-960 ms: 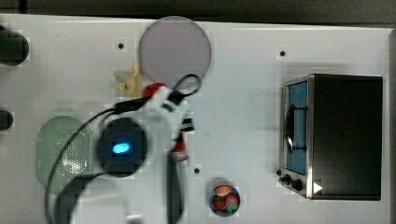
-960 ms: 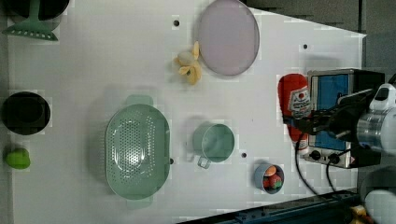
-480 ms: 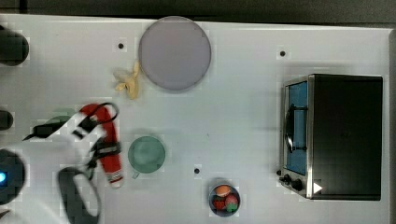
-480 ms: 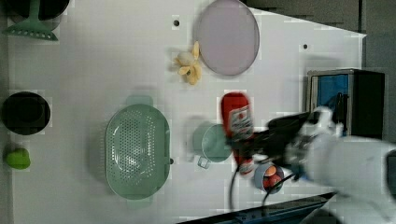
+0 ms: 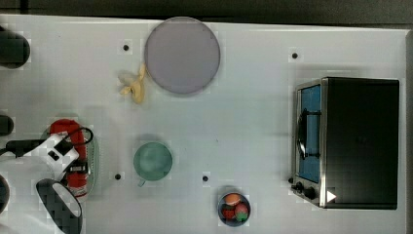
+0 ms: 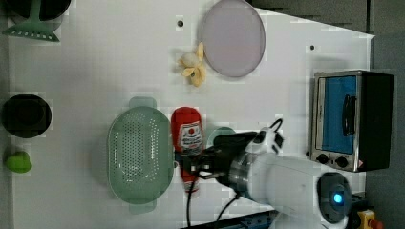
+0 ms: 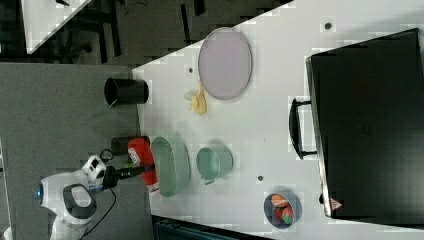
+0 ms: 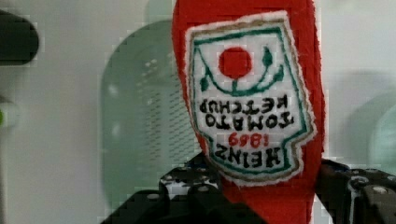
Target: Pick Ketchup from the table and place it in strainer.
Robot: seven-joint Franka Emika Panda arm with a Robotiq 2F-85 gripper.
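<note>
Jaws of gripper [image 8: 261, 196] clenched on ketchup [image 6: 187, 138] near cap end, leaving label body free; bottle carried beside strainer [image 6: 138, 157], at its 3 o'clock in left view; release pending.

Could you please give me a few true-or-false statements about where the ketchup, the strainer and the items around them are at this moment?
1. The gripper holds the ketchup. True.
2. The ketchup lies flat inside the strainer. False: it is held in the jaws, at the strainer.
3. A teal cup stands on the table. True.
4. The strainer holds the banana peel. False: the peel lies beside the round plate.
5. The toaster oven stands between the cup and the strainer. False: it stands at the top view's far right.
</note>
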